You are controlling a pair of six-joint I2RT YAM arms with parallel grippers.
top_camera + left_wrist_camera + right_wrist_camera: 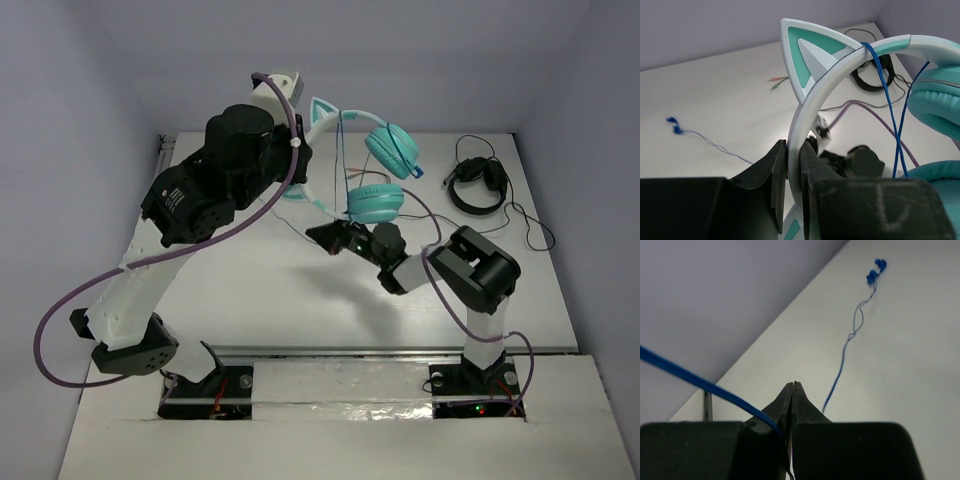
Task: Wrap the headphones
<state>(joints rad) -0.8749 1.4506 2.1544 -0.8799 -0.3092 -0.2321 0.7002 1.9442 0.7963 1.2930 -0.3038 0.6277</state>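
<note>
- Your left tool is clamped on the headphones, gripping the smooth, curved white headband beside a pointed teal-and-white cat ear. They are held up off the surface.
- Your right tool is pinched closed on a thin blue cable.
- The cable's blue earbuds lie on the surface.
- Smaller black headphones sit far right, well apart.
</note>
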